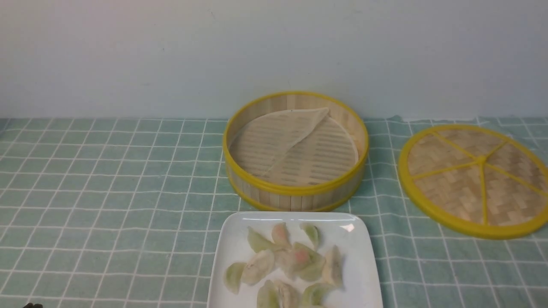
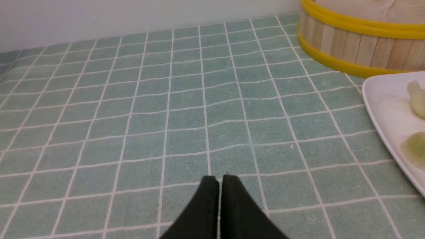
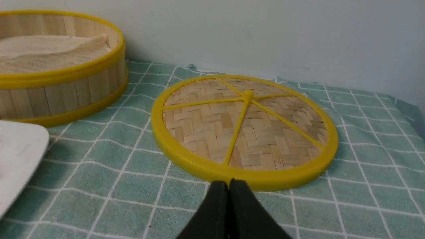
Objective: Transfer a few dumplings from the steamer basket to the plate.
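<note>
Several pale green and pink-tinged dumplings [image 1: 287, 261] lie piled on the glossy white plate [image 1: 231, 239] at the table's near middle. Behind it stands the round bamboo steamer basket [image 1: 295, 192] with yellow rims; inside I see only its slatted base and a folded whitish liner sheet [image 1: 278, 132], no dumplings. My left gripper [image 2: 219, 178] hovers shut over bare cloth to the left of the plate [image 2: 382, 103], with nothing between its black fingers. My right gripper [image 3: 228, 182] is shut too, just short of the lid's near rim, holding nothing. The basket [image 3: 59, 93] and plate corner [image 3: 20, 146] show in the right wrist view.
The flat woven lid [image 1: 475, 179] with a yellow rim lies on the table right of the basket. A green cloth with a white grid [image 1: 107, 192] covers the table. A pale wall [image 1: 274, 51] rises behind the basket.
</note>
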Controlling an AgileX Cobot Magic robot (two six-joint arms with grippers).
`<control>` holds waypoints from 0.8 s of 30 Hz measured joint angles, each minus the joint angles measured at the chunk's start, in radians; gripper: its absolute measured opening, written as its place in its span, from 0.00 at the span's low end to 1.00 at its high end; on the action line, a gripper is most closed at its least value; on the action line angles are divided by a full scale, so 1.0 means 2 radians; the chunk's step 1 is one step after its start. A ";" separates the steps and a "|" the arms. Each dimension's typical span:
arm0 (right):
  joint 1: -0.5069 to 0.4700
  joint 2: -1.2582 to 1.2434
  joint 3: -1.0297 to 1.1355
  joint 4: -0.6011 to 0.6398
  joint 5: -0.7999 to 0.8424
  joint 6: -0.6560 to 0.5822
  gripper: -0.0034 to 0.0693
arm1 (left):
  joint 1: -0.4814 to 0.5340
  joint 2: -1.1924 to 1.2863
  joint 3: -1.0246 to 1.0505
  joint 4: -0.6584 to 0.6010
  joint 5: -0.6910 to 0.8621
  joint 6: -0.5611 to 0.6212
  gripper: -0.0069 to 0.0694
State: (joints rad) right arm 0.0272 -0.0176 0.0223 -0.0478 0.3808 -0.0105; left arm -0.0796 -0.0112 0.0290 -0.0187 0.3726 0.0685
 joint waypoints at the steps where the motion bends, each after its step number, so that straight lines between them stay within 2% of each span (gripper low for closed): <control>1: 0.000 0.000 0.000 0.001 0.000 0.002 0.03 | 0.000 0.000 0.000 0.000 0.000 0.000 0.08; 24: 0.000 0.000 0.000 0.002 0.000 0.005 0.03 | 0.000 0.000 0.000 0.000 0.000 0.000 0.08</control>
State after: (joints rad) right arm 0.0272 -0.0176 0.0215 -0.0434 0.3816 0.0000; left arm -0.0796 -0.0112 0.0290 -0.0187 0.3726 0.0685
